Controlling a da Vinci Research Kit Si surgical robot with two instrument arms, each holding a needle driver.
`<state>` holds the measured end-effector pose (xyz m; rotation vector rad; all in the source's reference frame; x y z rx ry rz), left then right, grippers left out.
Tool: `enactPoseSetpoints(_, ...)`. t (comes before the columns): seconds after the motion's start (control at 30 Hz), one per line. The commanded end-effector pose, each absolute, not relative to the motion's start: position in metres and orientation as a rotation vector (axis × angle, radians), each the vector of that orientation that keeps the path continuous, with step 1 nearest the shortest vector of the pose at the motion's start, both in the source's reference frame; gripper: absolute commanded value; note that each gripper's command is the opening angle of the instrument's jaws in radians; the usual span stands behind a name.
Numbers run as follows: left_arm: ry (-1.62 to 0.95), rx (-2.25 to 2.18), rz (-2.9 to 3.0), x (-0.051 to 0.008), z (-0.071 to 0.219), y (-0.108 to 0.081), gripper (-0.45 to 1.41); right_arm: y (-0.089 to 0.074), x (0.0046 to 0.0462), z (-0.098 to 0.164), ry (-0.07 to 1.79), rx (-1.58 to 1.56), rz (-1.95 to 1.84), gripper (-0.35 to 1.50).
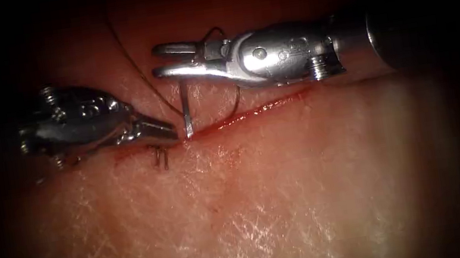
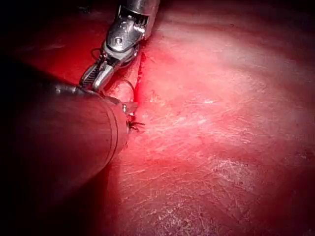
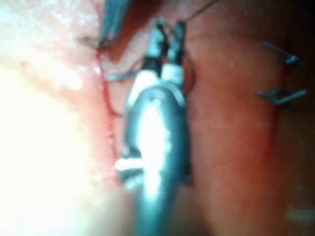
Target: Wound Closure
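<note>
Centre of the endoscope frame: needle (image 1: 186,114) standing upright, foot sunk in the tissue (image 1: 288,199) at the left end of the cut (image 1: 251,111), top touching the lower jaw of the right tool (image 1: 169,59). Jaws parted there, gripping nothing. Left tool (image 1: 164,133) closed to a point at the needle's foot; any pinch hidden. Step unreadable; probably calls for a sure grip on the needle.

Left wrist view: thread (image 2: 129,83) looping beside the cut.

Right wrist view: right tool's jaws apart, needle's curve hard to trace.

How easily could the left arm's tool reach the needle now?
Probably yes: the left tool lies just left of the needle, upright at the cut; nothing lies between them.
</note>
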<state>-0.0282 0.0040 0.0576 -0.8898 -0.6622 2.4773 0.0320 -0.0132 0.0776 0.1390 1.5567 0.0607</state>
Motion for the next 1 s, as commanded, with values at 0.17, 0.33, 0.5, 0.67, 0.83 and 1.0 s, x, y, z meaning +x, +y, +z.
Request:
enactPoseSetpoints(0.17,-0.697,-0.899,2.505,-0.0308,0.0562,0.0019,-0.45,-0.0131,0.0321,0.0784,1.548,0.131,0.027,-0.35)
enactPoseSetpoints(0.33,-0.737,-0.919,2.519,-0.0329,0.0549,0.0001,-0.45,-0.013,0.0321,0.0784,1.551,0.134,-0.002,-0.35)
enactPoseSetpoints(0.5,-0.739,-0.909,2.536,-0.0333,0.0566,-0.0005,-0.45,-0.013,0.0323,0.0784,1.561,0.147,-0.023,-0.35)
enactPoseSetpoints(0.67,-0.747,-0.902,2.555,-0.0334,0.0587,-0.001,-0.45,-0.0131,0.0324,0.0783,1.568,0.157,-0.078,-0.35)
enactPoseSetpoints(0.83,-0.755,-0.904,2.561,-0.0332,0.0591,-0.001,-0.45,-0.013,0.0325,0.0784,1.601,0.181,-0.209,-0.35)
enactPoseSetpoints(1.0,-0.757,-0.904,2.561,-0.0332,0.059,-0.001,-0.45,-0.0125,0.0324,0.0781,1.611,0.153,-0.269,-0.35)
